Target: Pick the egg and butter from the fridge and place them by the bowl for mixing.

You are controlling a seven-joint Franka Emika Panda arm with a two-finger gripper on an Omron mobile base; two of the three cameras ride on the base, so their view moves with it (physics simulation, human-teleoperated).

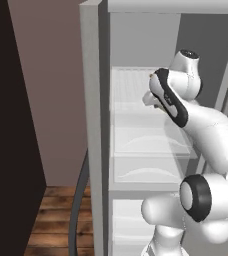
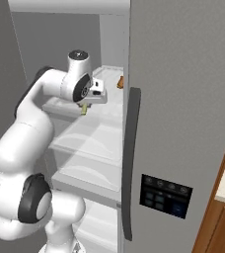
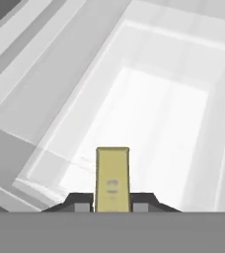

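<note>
My gripper (image 3: 112, 202) is shut on the butter (image 3: 112, 177), a short olive-yellow stick standing up between the two dark fingertips. From the right base view the butter (image 2: 84, 109) hangs under the hand (image 2: 92, 95), a little above a white translucent shelf (image 2: 97, 133) inside the open grey fridge (image 2: 183, 99). Below the stick, the hand view looks down into a white shelf tray (image 3: 159, 113). In the left base view my arm (image 1: 206, 125) reaches into the fridge (image 1: 93, 125) at upper-shelf height. The egg and the bowl are out of view.
An orange-brown item (image 2: 120, 83) lies at the back of the upper shelf, to the right of the hand. The fridge door with its long dark handle (image 2: 129, 163) and a control panel (image 2: 165, 195) stands close on the right. A dark wall (image 1: 6, 125) and wooden floor (image 1: 56, 220) lie to the left.
</note>
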